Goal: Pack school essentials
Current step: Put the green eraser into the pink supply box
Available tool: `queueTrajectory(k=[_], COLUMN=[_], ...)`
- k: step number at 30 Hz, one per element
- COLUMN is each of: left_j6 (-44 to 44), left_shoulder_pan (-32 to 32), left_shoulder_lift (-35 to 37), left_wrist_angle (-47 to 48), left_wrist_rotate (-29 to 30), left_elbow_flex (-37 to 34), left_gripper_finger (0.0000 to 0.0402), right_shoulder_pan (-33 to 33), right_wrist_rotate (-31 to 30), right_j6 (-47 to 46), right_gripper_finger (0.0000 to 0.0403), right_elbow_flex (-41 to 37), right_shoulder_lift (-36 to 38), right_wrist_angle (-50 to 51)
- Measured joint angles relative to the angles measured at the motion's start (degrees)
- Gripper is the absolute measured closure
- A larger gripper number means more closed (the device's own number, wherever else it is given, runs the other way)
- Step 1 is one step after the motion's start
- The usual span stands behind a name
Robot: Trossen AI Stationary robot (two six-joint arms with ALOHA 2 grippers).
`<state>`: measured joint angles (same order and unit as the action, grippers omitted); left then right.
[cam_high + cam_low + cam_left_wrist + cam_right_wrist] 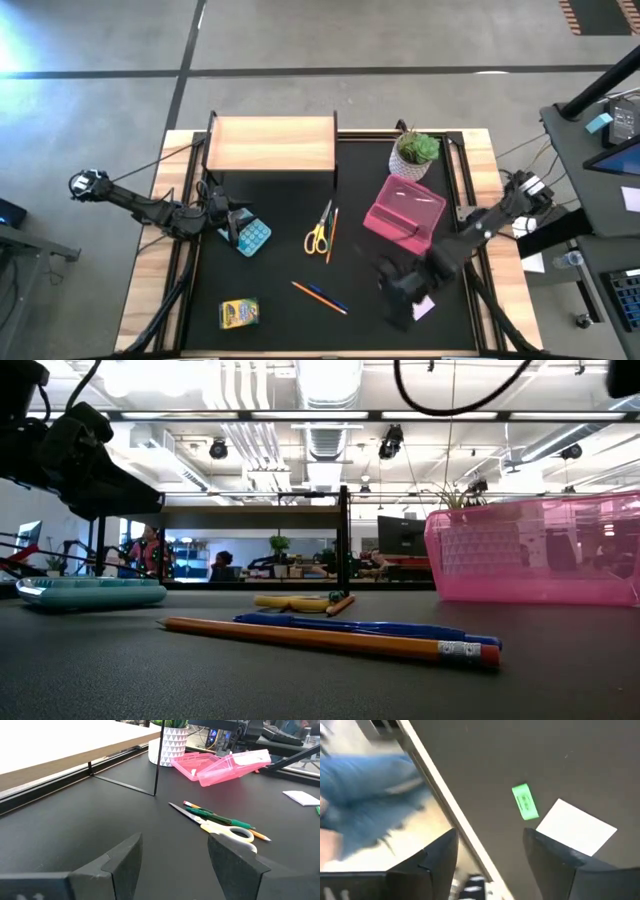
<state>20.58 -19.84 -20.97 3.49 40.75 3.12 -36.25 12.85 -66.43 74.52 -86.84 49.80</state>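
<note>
1. The right gripper [400,292] is seen above the mat's front right area, its fingers [440,857] spread apart with nothing between them.
2. A green eraser [525,801] and a pale note pad [576,826] are shown lying just beside each other below it.
3. The left gripper [232,226] is held at the mat's left side, jaws apart and empty, by a light blue calculator [253,236].
4. Yellow-handled scissors [318,236] are found mid-mat.
5. An orange pencil [310,291] and a blue pen [331,298] are laid side by side nearer the front.
6. A yellow crayon box [238,313] is placed front left.
7. The pink case [404,215] is seen open near a potted plant [414,155].
</note>
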Motion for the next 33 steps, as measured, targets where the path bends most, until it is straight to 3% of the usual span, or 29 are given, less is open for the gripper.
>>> queueTrajectory(k=[11,20,33], left_j6=[0.0,0.0,0.0], left_shoulder_pan=[-0.01,0.01,-0.01], left_shoulder_lift=[0.0,0.02,0.01], left_wrist_angle=[0.0,0.0,0.0], left_wrist_rotate=[0.0,0.0,0.0], left_elbow_flex=[-0.01,-0.01,0.01], left_gripper_finger=[0.0191,0.0191,0.0191], right_shoulder_pan=[-8.76,-8.88,-8.98], right_wrist_rotate=[-8.82,-13.1,-15.55], right_j6=[12.12,19.14,19.61], right_gripper_finger=[0.0192,0.0195,0.0207], right_elbow_flex=[0.0,-0.02,0.04], right_shoulder_lift=[-9.88,-16.69,-20.21], right_wrist_angle=[0.99,0.99,0.73])
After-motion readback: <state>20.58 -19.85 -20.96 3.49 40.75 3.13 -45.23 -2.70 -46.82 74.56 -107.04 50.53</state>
